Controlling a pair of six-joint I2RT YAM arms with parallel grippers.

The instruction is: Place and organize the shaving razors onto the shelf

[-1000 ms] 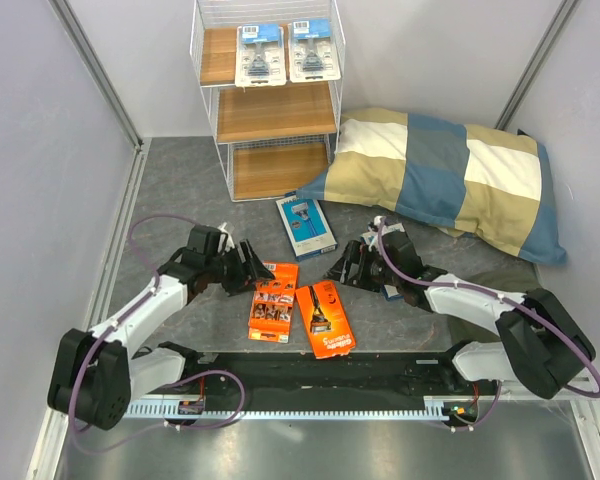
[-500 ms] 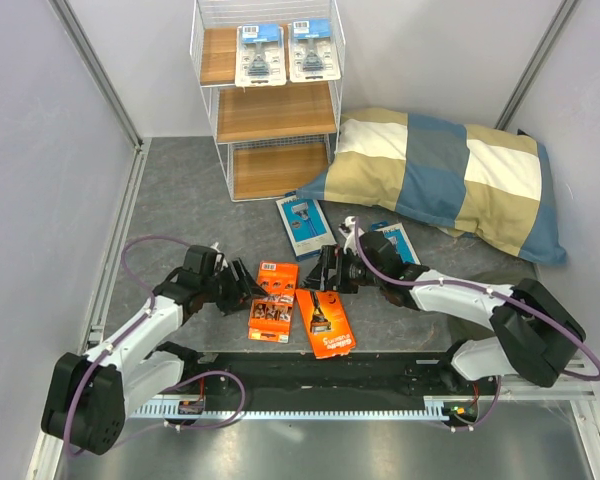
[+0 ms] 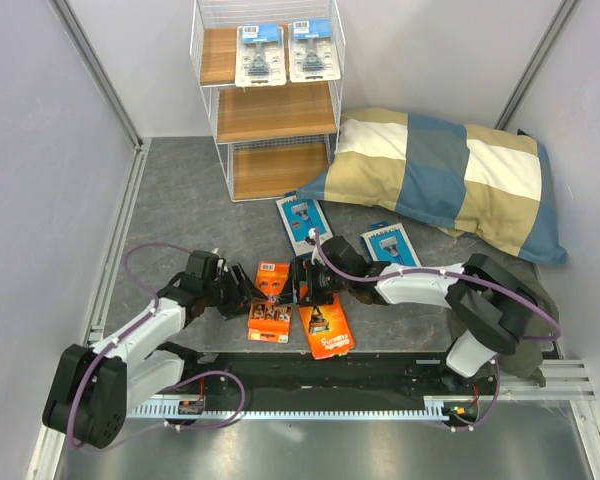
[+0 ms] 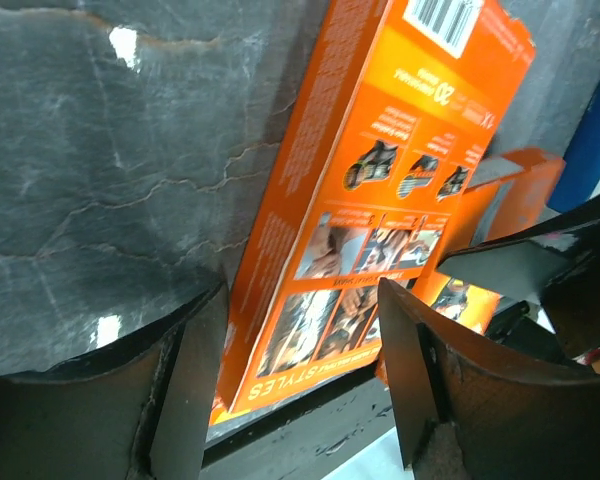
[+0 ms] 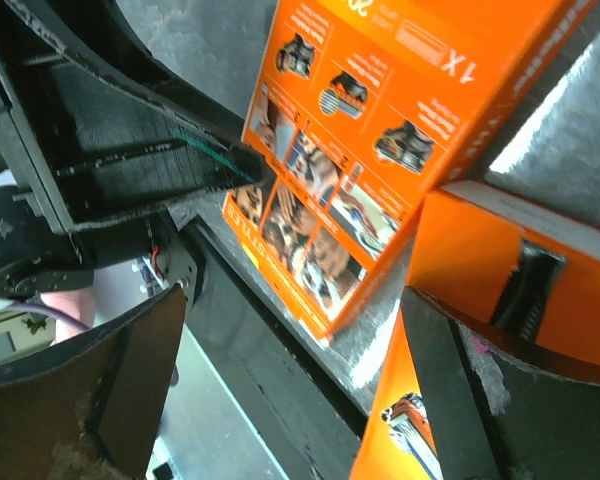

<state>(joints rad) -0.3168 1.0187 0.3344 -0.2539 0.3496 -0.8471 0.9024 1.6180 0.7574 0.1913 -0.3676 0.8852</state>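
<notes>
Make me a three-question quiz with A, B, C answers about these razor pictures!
1. Which tier of the shelf holds the two clear blister razor packs? A top; B middle; C bottom.
2. How many orange razor packs lie on the table? A one; B two; C four.
3. How is the right pincer? A shut and empty; B shut on a pack; C open.

Answers:
1 A: both packs sit side by side on the top board.
2 B: two orange packs lie next to each other between the arms.
3 C: its fingers stand wide apart, gripping nothing.
</notes>
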